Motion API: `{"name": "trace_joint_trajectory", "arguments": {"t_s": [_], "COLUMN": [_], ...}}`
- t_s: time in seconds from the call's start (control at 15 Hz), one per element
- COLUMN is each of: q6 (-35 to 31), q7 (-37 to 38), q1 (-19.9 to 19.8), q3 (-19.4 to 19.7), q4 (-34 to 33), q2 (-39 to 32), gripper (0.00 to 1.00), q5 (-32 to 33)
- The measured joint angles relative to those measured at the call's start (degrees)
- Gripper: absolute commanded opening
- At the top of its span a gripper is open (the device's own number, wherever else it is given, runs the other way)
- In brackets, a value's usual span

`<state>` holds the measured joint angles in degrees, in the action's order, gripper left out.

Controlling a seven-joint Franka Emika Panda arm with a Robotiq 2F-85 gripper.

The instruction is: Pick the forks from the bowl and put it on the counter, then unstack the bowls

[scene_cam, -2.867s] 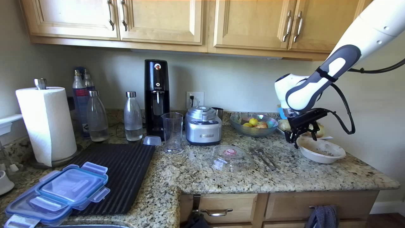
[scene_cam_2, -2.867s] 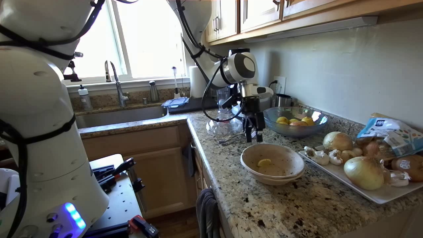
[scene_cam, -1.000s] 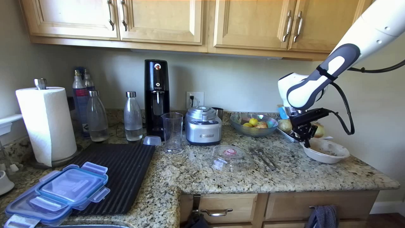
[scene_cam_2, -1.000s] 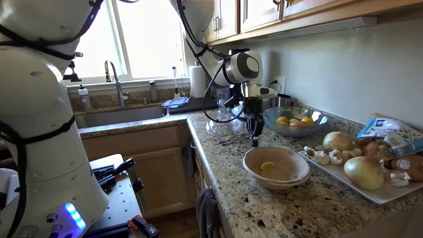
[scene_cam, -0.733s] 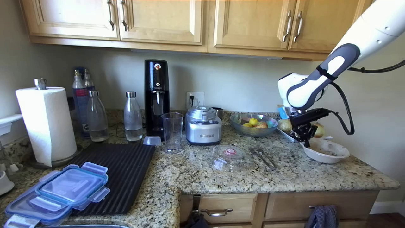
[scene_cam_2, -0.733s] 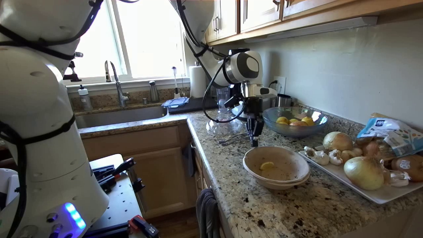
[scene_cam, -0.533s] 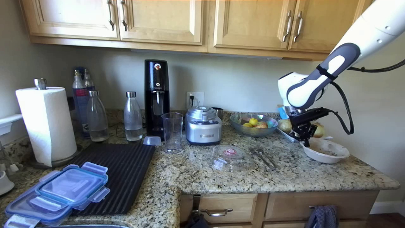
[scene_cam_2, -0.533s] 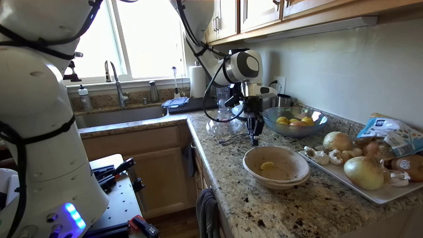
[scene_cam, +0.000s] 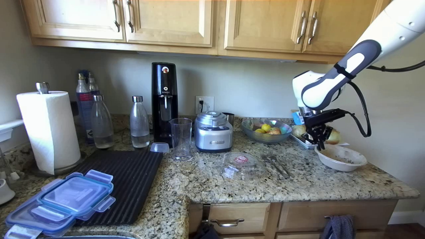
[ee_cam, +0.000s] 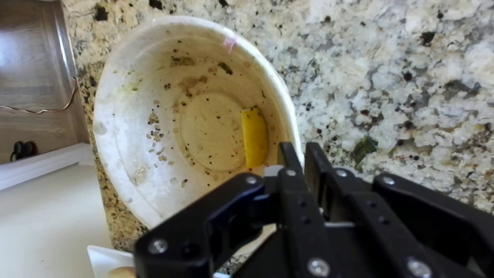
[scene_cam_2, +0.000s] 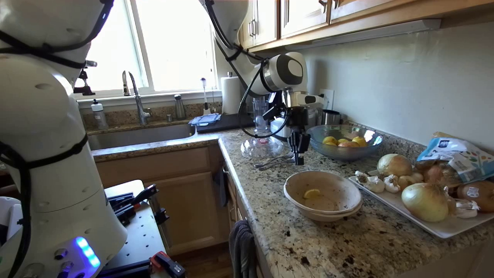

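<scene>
Counter (scene_cam_2: 316, 251): speckled beige-brown granite, one run, carrying the wares below. Tray (scene_cam_2: 444, 228): white, loaded with onions (scene_cam_2: 426, 202), just beside the stack. Glass bowl (scene_cam_2: 343, 153): bluish, holding fruit (scene_cam_2: 359, 141); outside the job. Bowls (scene_cam_2: 337, 195): two, off-white, nested on the counter; upper bowl (ee_cam: 127, 112) soiled, lower bowl (scene_cam_2: 328, 219) visible only as a second rim and underside. Unstacking not done; judged the step in hand and all that remains. Gripper (ee_cam: 300, 150): one, black; fingers close together with a narrow gap between them, nothing seen pinched; tips over the upper bowl's rim, apart from it in an exterior view. The gap would probably want widening before the rim could be straddled. Forks (scene_cam: 281, 166): metal, apparently two, side by side on the counter, near the bowls but not touching; none visible in the upper bowl. First half of the task, forks out and onto the counter, judged complete. Yellow wedge (ee_cam: 254, 137): probably lemon, single, lying in the upper bowl. Scraps (ee_cam: 156, 135): small, seed-like, scattered, same bowl, likely to travel with it if lifted.
</scene>
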<state>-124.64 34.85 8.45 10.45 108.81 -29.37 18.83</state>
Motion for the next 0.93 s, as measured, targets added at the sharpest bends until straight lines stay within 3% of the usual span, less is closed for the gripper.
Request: {"name": "trace_joint_trajectory", "arguments": {"t_s": [0.53,0.93], "q6": [0.32,2.03], "q7": [-6.9,-9.98], "q1": [-2.22,-3.62], "q3": [-0.2,-0.47], "q4": [0.13,0.16], "q2": [0.13,0.07], "gripper": [0.96,0.99], "q5": [-2.44,-4.12]}}
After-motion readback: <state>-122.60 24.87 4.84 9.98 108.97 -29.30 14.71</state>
